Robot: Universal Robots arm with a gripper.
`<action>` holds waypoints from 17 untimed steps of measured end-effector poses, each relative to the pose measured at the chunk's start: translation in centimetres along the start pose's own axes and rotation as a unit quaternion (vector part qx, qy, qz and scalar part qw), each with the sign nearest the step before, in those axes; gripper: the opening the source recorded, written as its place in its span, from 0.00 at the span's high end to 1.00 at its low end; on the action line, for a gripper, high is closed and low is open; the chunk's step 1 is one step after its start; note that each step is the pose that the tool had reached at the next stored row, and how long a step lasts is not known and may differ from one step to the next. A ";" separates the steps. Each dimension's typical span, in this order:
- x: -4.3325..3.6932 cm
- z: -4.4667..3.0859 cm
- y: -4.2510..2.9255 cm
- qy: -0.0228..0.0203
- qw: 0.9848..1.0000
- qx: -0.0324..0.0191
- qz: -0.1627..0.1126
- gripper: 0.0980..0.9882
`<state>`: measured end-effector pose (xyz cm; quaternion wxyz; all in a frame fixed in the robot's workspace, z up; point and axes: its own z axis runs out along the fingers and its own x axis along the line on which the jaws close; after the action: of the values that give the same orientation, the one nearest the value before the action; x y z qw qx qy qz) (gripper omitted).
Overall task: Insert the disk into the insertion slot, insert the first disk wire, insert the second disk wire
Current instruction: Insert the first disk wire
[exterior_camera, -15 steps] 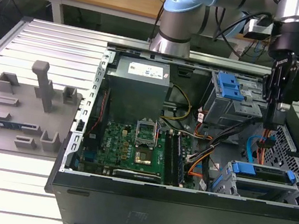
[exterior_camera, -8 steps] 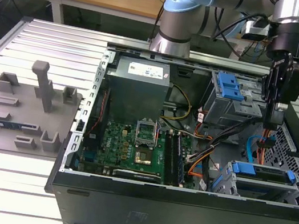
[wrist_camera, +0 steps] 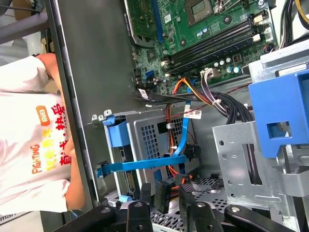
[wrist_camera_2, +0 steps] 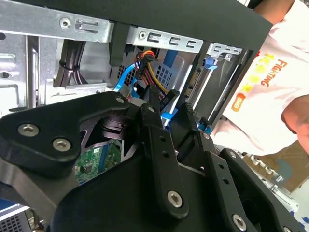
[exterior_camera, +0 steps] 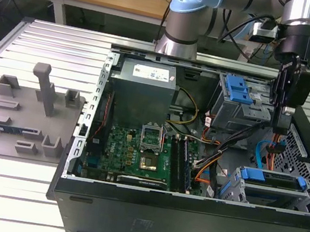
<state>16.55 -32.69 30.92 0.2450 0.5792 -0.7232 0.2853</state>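
Blue-framed disk (exterior_camera: 270,178) seated in insertion slot (exterior_camera: 230,191) | end effector (exterior_camera: 282,130) apart, open room beside slot's cabled edge

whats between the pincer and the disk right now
In the exterior view, a blue cable and orange wires cross the stretch between the pincer and the disk.

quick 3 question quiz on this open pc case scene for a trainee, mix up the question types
1. True or false: the disk already sits in the insertion slot.
2. In the exterior view the hand hangs over the case at: A) the exterior view's left; B) its middle; C) the exterior view's right.
3. Fill in: the flat cable in the first wrist view is coloured ____.
Key: 1 true; 2 C; 3 blue.
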 end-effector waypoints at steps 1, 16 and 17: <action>-0.02 0.02 -0.01 0.000 1.000 0.000 0.000 0.70; -0.30 0.31 0.00 0.001 1.000 0.000 0.000 0.87; -0.31 0.31 0.00 0.002 1.000 0.000 0.000 0.87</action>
<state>16.61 -32.69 30.49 0.2461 0.5787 -0.7228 0.2866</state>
